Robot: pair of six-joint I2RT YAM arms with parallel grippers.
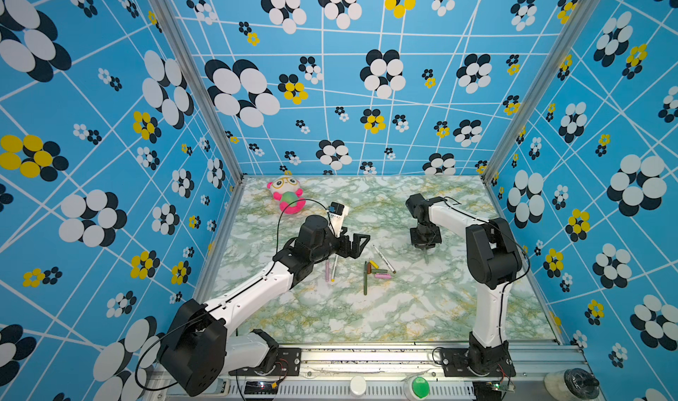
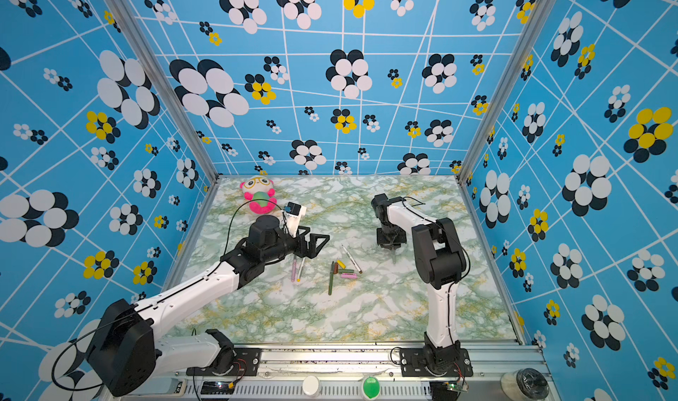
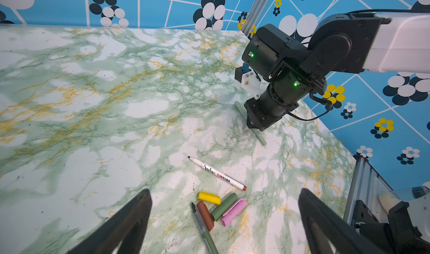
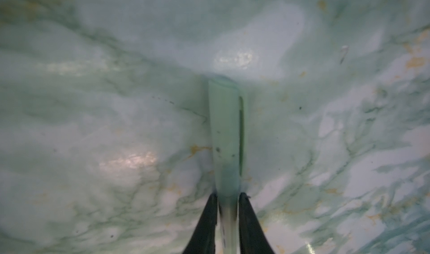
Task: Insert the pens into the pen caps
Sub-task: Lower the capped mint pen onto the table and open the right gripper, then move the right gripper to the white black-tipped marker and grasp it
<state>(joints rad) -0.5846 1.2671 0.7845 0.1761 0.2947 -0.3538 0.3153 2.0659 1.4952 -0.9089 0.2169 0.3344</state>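
Observation:
My right gripper (image 4: 228,194) points down at the marble table (image 1: 367,318), its fingers slightly open on both sides of a pale green pen (image 3: 261,137). A pale green pen cap (image 4: 226,129) sits on that pen's end, which rests on the table. My left gripper (image 3: 224,191) hangs wide open over a cluster of yellow (image 3: 209,198), brown (image 3: 206,215), dark green (image 3: 224,206) and pink (image 3: 233,212) pen caps. A dark green pen (image 3: 204,232) and a white pen (image 3: 217,173) lie beside them. A pink pen (image 1: 327,270) and another white pen (image 1: 334,268) lie under the left wrist.
A pink and white plush toy (image 1: 287,194) lies at the back left corner. Patterned blue walls close in three sides. A metal rail (image 1: 367,355) with both arm bases runs along the front edge.

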